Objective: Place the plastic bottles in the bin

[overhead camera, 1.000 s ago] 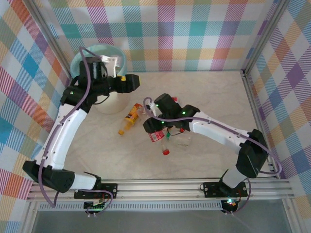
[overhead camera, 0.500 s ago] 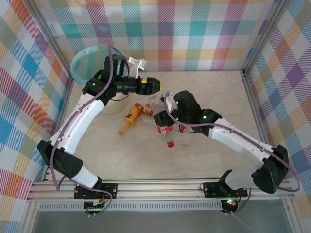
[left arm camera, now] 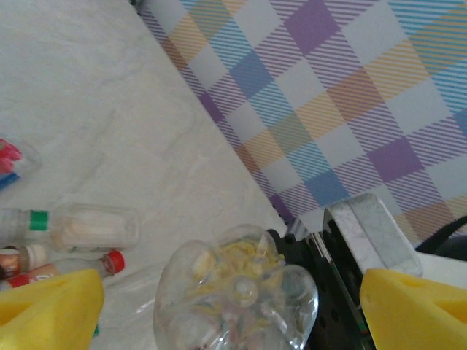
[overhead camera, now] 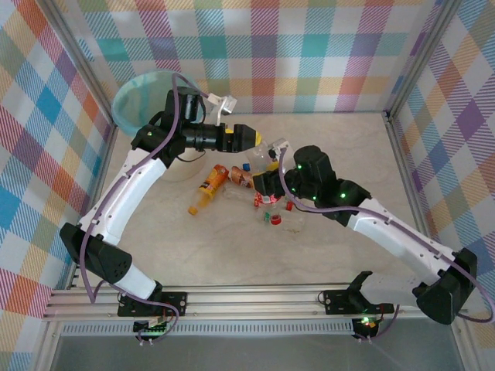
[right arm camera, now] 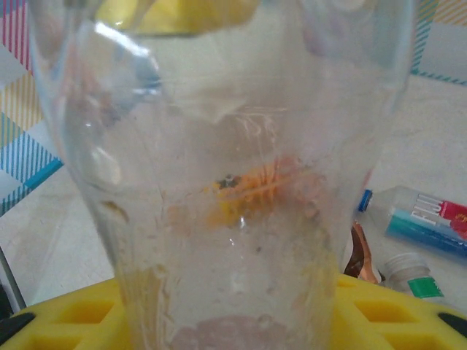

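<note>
clear bottle (right arm camera: 226,182): see-through, ribbed and waisted, is held roughly level between the right pads; an orange-yellow patch is showing through its wall, inside or behind I cannot tell. Its lobed base (left arm camera: 237,299) is facing the left wrist camera.
right gripper (right arm camera: 226,321): yellow pads (right arm camera: 66,317) are pressing in on the clear bottle near one end.
left gripper (left arm camera: 233,310): yellow fingers (left arm camera: 47,310) are standing wide apart, one each side of the base with a gap on both sides, gripping nothing.
where: the two grippers are meeting over the table (overhead camera: 348,139), right of the bin, just behind the pile.
bottles (overhead camera: 241,176): are lying loose on the table, clear with red, blue and green labels and red caps.
orange bottle (overhead camera: 210,184): is lying tilted just in front of the bin.
bin (overhead camera: 143,97): is standing in the far left corner, blue-green liner over a cream wall.
</note>
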{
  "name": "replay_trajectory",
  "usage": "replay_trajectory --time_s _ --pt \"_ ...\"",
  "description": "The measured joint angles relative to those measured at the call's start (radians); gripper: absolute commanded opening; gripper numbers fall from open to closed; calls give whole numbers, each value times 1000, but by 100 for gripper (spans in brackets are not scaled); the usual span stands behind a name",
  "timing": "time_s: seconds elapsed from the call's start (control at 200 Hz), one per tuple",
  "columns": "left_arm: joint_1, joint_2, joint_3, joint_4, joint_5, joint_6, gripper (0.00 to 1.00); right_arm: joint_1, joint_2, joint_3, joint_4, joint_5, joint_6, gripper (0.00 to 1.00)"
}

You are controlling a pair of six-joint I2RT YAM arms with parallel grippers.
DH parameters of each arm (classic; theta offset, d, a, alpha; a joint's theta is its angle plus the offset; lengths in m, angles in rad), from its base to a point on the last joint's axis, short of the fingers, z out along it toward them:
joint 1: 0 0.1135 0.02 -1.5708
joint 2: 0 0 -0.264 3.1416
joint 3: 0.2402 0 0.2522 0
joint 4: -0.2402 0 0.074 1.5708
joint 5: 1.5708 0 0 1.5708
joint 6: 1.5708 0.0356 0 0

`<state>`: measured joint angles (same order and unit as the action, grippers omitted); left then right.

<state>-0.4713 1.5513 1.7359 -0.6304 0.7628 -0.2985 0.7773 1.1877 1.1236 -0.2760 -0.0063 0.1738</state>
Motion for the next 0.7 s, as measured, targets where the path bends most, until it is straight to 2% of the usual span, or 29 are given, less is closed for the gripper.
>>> replay_trajectory --time_s 0.435,0.55,0.7 --pt "-59 47 1 -84 93 68 90 0 -20 0 29 -13 -7 55" --pt "-80 61 6 -114 98 91 84 0 -20 0 29 -22 -7 55" --pt "-85 66 16 -134 83 109 70 0 -20 0 29 -47 -7 55"
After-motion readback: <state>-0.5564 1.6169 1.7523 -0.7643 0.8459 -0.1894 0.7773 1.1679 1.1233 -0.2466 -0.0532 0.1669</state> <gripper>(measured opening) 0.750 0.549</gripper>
